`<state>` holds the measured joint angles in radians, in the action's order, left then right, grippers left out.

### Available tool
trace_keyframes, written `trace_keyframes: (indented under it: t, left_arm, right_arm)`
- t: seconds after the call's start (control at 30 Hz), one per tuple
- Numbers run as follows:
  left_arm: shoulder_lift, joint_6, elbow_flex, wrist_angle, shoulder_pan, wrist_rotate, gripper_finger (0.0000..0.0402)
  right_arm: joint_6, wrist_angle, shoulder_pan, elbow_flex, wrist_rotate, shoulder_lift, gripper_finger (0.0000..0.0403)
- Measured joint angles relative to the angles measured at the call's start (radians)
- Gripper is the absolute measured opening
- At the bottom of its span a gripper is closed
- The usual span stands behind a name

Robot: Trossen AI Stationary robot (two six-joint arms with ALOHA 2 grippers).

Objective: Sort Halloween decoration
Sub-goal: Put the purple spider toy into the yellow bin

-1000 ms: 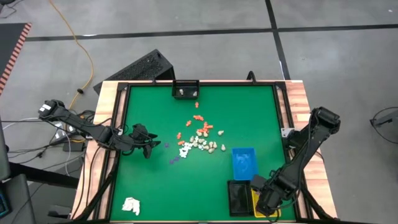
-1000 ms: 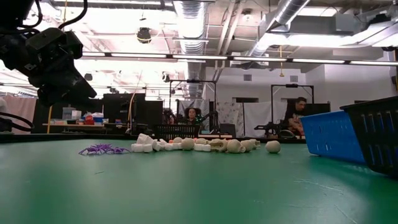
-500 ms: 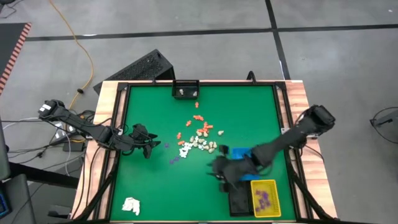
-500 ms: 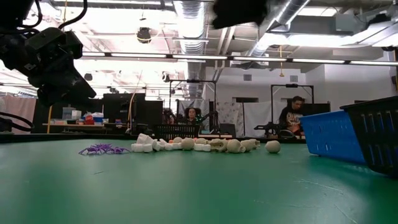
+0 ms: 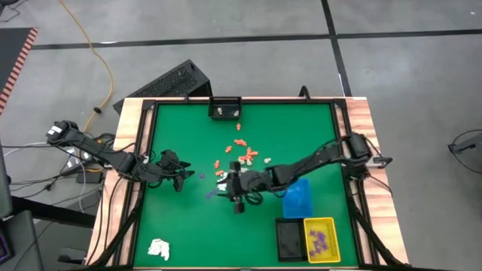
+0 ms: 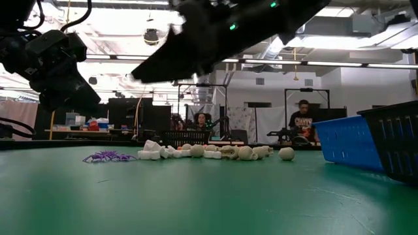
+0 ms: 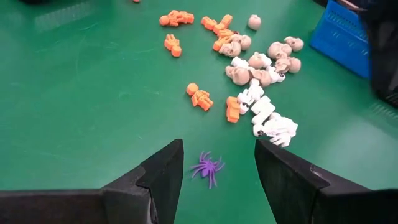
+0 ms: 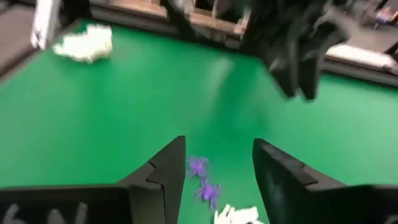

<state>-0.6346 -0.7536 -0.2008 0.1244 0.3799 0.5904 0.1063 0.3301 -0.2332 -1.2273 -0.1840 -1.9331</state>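
Right gripper [image 5: 238,202] hangs spread above two purple spiders [image 8: 204,180] at the pile's [image 5: 241,167] seven o'clock, likely lining up a pick. Left gripper [image 7: 216,163], also spread, waits at nine o'clock.

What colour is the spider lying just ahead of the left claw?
Purple. The spider shows best in the left wrist view, between the open left claw fingers.

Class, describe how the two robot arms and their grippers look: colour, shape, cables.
Both arms are dark, slim, jointed links. The left gripper and right gripper each end in two flat, black, wedge-shaped fingers. Dark cables run beside the left arm. Small green lights show on the right arm.
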Motion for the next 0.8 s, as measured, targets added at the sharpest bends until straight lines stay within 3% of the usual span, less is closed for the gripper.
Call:
trace_keyframes:
  t: [0.2, 0.43, 0.8]
  left_arm:
    - [0.000, 0.008, 0.000, -0.002, 0.000, 0.001, 0.0189]
    - [0.000, 0.007, 0.000, -0.003, 0.000, -0.002, 0.0189]
    - [0.000, 0.007, 0.000, 0.000, 0.000, -0.007, 0.0189]
  right_arm:
    - [0.037, -0.005, 0.005, -0.144, 0.058, -0.155, 0.0194]
    - [0.085, -0.138, 0.011, -0.343, 0.074, -0.304, 0.0194]
    - [0.024, -0.276, 0.061, -0.404, 0.091, -0.379, 0.0194]
